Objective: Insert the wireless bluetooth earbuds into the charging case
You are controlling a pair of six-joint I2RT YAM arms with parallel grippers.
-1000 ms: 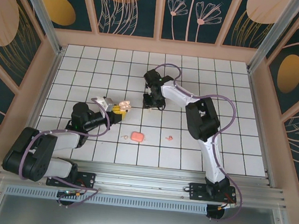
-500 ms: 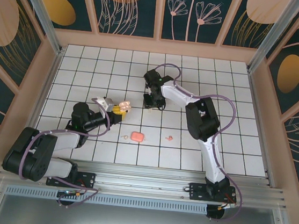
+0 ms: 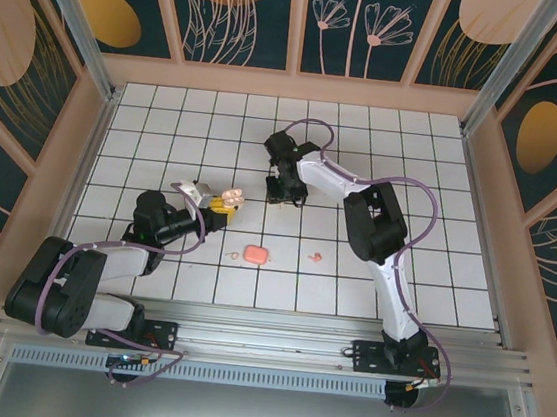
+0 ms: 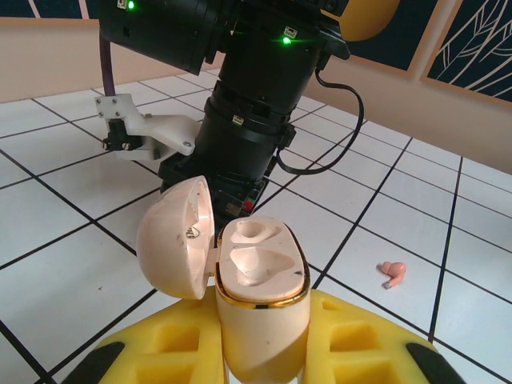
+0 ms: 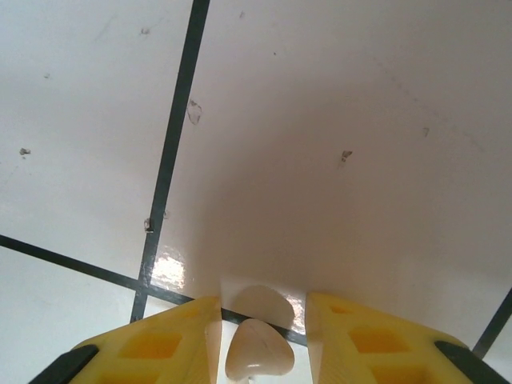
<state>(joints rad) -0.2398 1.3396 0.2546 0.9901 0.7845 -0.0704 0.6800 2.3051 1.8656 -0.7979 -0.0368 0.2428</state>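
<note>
Left wrist view: charging case point(image 4: 260, 320) clamped in left gripper point(image 4: 260, 344), lid point(image 4: 176, 236) hinged open, both wells point(image 4: 256, 264) empty, a detail unresolved from top view. Earbud point(image 4: 393, 273) loose on tile point(image 4: 480, 240) beyond. Right wrist view: second earbud point(image 5: 258, 350) between right gripper point(image 5: 262, 320) fingers point(image 5: 160, 344), narrow gaps alongside; grasp indeterminate.

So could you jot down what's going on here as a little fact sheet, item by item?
charging case: lid open, both sockets empty, clamped in the left jaws
first earbud: between the right jaws, close to the table; whether it is pinched, cannot tell
second earbud: lying loose on a white tile
salmon-pink piece: on the table near the front, apart from both arms
</note>
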